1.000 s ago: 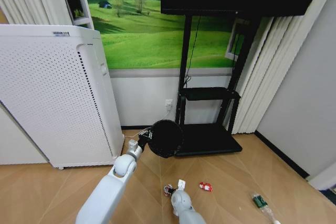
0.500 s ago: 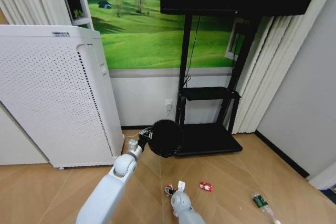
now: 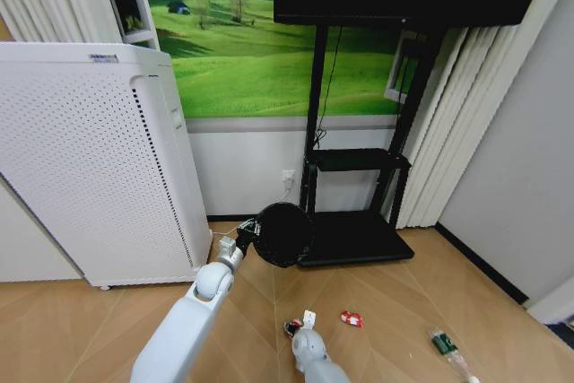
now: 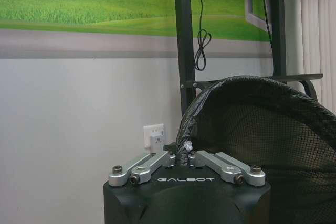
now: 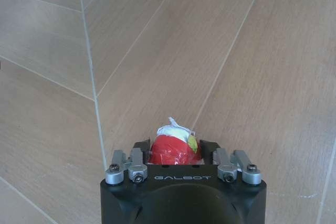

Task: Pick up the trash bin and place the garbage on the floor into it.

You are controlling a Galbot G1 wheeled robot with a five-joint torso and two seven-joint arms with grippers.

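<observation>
My left gripper (image 3: 247, 238) is shut on the rim of the trash bin (image 3: 283, 235), a round black mesh bin held off the floor and tipped on its side. In the left wrist view the gripper (image 4: 185, 153) pinches that rim, with the bin (image 4: 262, 140) behind it. Low over the floor (image 3: 395, 302), my right gripper (image 3: 295, 327) is closing on a red-and-white piece of garbage (image 5: 173, 150); the right wrist view shows it between the gripper's fingers. A second red-and-white piece (image 3: 351, 318) and a clear bottle with a green label (image 3: 445, 345) lie on the parquet to the right.
A tall white perforated appliance (image 3: 90, 159) stands at the left. The black TV stand (image 3: 354, 235) sits against the wall behind the bin, curtains (image 3: 448, 132) to its right. A wall socket (image 4: 153, 134) is near the stand's post.
The right gripper has shifted very slightly to the right. The left arm and the bin have stayed in place.
</observation>
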